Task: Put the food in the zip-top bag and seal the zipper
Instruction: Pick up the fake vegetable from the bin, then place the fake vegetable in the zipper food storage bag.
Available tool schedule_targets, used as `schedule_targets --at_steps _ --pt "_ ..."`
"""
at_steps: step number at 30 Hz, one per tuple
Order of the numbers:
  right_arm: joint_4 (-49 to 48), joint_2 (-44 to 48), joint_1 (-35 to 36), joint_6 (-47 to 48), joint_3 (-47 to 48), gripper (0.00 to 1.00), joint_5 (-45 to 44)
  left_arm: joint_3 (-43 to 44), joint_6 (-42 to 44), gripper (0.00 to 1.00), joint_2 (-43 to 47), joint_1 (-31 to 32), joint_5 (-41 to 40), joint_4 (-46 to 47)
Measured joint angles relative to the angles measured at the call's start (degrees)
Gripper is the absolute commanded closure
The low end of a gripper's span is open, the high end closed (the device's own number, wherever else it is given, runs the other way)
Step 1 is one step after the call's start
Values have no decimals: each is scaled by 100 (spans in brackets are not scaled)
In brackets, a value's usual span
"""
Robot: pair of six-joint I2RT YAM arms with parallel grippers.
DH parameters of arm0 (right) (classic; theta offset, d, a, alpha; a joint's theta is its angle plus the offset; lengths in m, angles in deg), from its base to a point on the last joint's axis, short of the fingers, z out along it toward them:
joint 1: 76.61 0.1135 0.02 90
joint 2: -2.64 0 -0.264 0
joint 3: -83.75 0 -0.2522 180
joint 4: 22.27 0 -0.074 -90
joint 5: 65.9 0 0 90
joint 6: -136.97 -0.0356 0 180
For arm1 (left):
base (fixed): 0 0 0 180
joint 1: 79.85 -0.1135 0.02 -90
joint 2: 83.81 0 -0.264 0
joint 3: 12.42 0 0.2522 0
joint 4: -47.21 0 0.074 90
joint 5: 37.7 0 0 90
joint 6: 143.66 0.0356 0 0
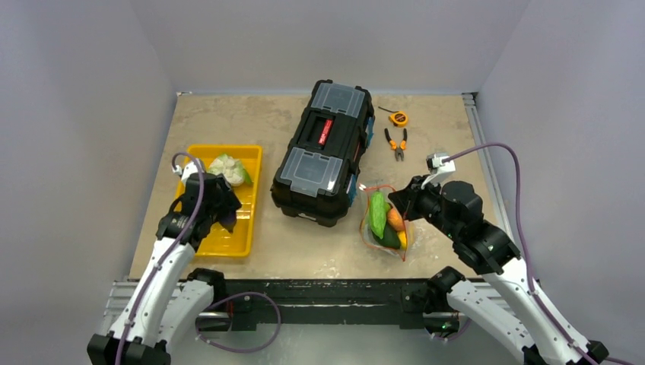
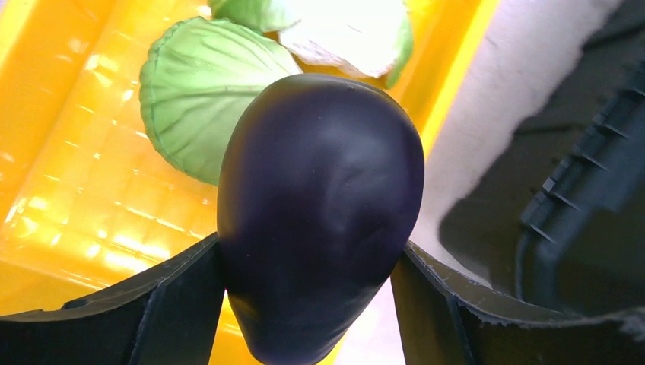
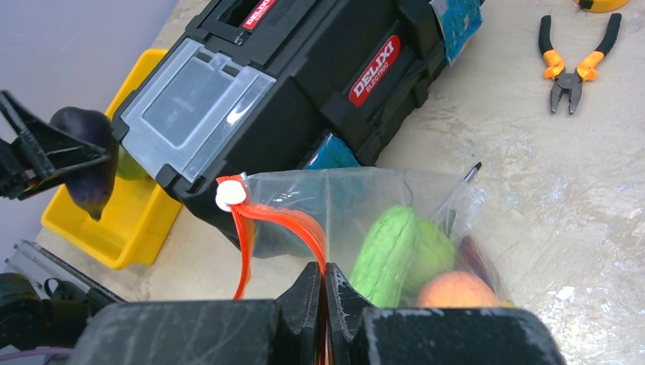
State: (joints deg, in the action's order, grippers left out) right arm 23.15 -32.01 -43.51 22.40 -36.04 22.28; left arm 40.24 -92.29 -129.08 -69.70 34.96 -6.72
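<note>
Grey walls close the beige tabletop (image 1: 319, 243) on the left, back and right. Bare surface runs along the near edge, in a lane between the yellow plastic tray (image 1: 228, 236) and the black plastic toolbox (image 1: 323, 152), and across the far right corner around the orange-handled pliers (image 1: 395, 143) and the yellow tape measure (image 1: 398, 118). The clear thin zip-top bag (image 1: 384, 224) lies just right of the toolbox's near corner, near the front edge.

The left gripper (image 1: 224, 207) hangs over the tray's right side, its jaws about three-quarters open and clamped on the sides of the glossy purple toy eggplant (image 2: 319, 205), rounded end up. The right gripper (image 3: 325, 296) is pinched nearly closed on the thin red-orange zipper strip (image 3: 281, 220) at the bag's mouth, which curves away to a white slider tab (image 3: 230, 194).

Counted: one bag, holding at least five pieces, among them a ridged light-green vegetable (image 1: 376, 213), an orange piece (image 1: 395, 219), a dark-green piece (image 1: 389, 237) and a yellow piece (image 1: 401, 242). One tray, holding two: a white cauliflower (image 2: 342, 34) and a green cabbage (image 2: 198, 99). One eggplant, one toolbox, one pair of pliers, one tape measure
</note>
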Motion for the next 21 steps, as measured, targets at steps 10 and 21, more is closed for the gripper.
schedule_targets --at_steps 10,21 --pt "0 -35 0 0 0 100 -13 -39 -306 85 1685 2 2715 511" --pt "7 -48 0 -2 2 100 -57 7 -2393 86 240 3657 3661 3770"
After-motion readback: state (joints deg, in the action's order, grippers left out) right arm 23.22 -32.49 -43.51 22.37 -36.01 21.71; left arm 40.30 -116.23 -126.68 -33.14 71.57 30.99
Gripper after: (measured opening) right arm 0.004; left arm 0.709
